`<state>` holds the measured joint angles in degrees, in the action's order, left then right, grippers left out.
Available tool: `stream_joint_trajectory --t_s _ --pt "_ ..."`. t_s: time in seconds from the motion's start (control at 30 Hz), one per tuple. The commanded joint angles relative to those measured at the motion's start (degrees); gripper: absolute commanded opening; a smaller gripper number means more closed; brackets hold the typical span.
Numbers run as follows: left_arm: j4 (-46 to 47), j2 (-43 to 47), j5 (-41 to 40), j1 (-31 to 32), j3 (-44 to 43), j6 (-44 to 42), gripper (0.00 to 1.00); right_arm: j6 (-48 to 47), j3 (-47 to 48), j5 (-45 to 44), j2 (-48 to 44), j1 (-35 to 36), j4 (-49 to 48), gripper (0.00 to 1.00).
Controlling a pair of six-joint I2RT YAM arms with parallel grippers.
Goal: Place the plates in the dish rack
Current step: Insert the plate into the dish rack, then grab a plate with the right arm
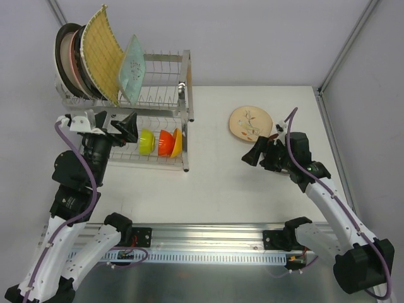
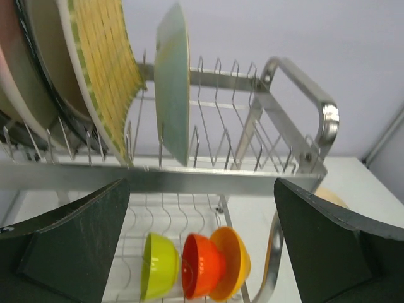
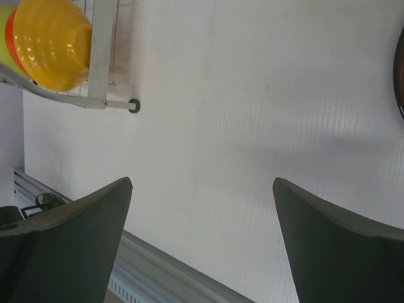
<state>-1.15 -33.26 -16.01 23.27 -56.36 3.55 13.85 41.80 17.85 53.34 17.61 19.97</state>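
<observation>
The left tool (image 1: 130, 129) at the dish rack (image 1: 187, 88), where most plates (image 1: 88, 60) stand, and the right tool (image 1: 252, 151) both gape empty, so the right should next grip the floral plate (image 1: 250, 122) lying near it on the counter (image 1: 221, 189).

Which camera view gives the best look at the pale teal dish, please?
The top external view: the pale teal dish shows its speckled face, standing in the upper tier of the dish rack beside the yellow woven plate. The left wrist view shows it close but nearly edge-on. The right wrist view misses it.
</observation>
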Motion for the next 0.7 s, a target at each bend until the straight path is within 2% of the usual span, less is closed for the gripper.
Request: stream_joint_trajectory --t_s 0.0,0.23,0.43,0.67 --pt "-4.73 4.07 5.02 0.02 4.32 4.71 0.99 4.87 1.08 -0.17 1.94 -2.39 -4.23 0.99" --pt "-8.43 13.90 8.80 0.02 15.46 5.77 0.99 4.79 5.04 -8.06 8.96 -6.00 -5.29 0.98" --pt "-9.84 20.68 8.10 0.02 24.17 6.82 0.99 6.81 7.23 -15.28 15.29 -8.64 -8.62 0.96" --pt "-10.72 21.65 7.05 0.02 26.92 7.00 0.99 6.28 12.77 -15.65 26.61 -11.28 -10.74 0.88"
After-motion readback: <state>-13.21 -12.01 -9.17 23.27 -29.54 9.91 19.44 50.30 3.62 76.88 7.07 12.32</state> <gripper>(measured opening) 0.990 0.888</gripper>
